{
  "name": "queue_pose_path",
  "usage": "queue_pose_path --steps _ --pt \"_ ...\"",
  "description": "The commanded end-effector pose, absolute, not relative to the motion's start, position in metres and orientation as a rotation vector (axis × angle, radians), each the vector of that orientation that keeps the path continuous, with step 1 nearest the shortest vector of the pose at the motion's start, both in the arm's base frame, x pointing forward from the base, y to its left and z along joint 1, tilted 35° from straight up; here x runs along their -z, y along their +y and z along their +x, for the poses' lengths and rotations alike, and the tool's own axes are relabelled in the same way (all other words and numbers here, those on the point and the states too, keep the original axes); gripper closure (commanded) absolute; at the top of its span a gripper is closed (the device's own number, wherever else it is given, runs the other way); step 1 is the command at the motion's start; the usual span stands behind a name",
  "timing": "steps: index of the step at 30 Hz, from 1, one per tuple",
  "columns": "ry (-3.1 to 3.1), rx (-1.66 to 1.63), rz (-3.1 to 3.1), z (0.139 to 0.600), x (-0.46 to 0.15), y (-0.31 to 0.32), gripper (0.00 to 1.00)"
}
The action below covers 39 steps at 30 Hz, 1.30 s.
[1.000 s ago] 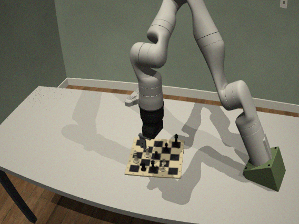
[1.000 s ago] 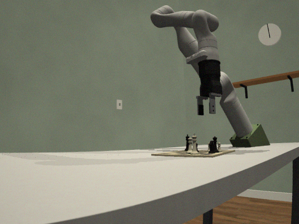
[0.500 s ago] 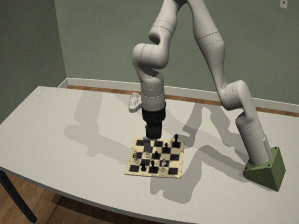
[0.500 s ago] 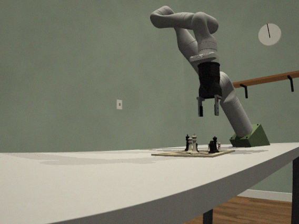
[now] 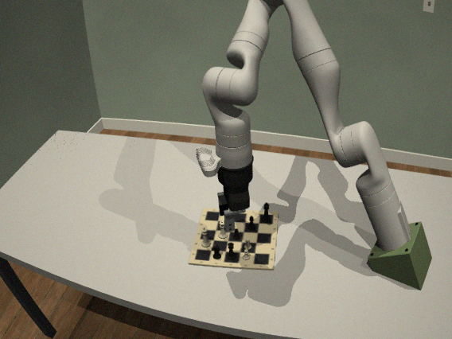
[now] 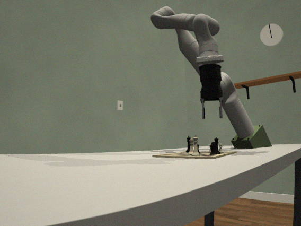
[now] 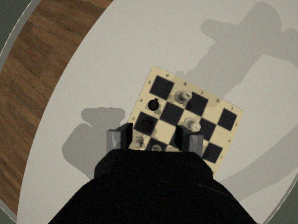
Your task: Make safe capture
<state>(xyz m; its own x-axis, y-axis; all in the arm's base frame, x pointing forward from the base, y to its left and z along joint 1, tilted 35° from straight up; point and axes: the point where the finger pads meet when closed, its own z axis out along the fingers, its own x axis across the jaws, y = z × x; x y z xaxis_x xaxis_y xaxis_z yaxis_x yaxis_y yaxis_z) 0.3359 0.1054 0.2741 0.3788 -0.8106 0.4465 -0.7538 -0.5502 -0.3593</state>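
Observation:
A small chessboard (image 5: 232, 265) (image 6: 169, 156) (image 7: 226, 120) lies on the white table (image 5: 99, 223) (image 6: 106, 180). On it stand several black pieces, among them a tall one (image 5: 266, 211) at the far right corner and a pawn (image 5: 251, 224) near it. White pieces (image 5: 204, 237) (image 5: 247, 249) stand toward the left and front. In the side view a tall white piece (image 6: 195, 145) and a black piece (image 6: 215, 145) show. My gripper (image 5: 227, 223) (image 6: 212, 115) (image 7: 154, 133) is open and empty. It points straight down, well above the board's front middle part.
The arm's green base (image 5: 402, 259) (image 6: 251, 139) stands on the table to the right of the board. The table's curved front edge runs close below the board. A wooden rail (image 6: 267, 79) is fixed to the wall behind.

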Motion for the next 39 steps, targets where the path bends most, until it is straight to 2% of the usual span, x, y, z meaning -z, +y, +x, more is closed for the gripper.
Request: queue_pose_path --steps 1,39 --pt "1.349 0.914 -2.586 0.3360 -0.2731 0.1077 0.00" --pt "1.041 0.942 -2.798 0.3315 -0.2660 0.1084 0.00"
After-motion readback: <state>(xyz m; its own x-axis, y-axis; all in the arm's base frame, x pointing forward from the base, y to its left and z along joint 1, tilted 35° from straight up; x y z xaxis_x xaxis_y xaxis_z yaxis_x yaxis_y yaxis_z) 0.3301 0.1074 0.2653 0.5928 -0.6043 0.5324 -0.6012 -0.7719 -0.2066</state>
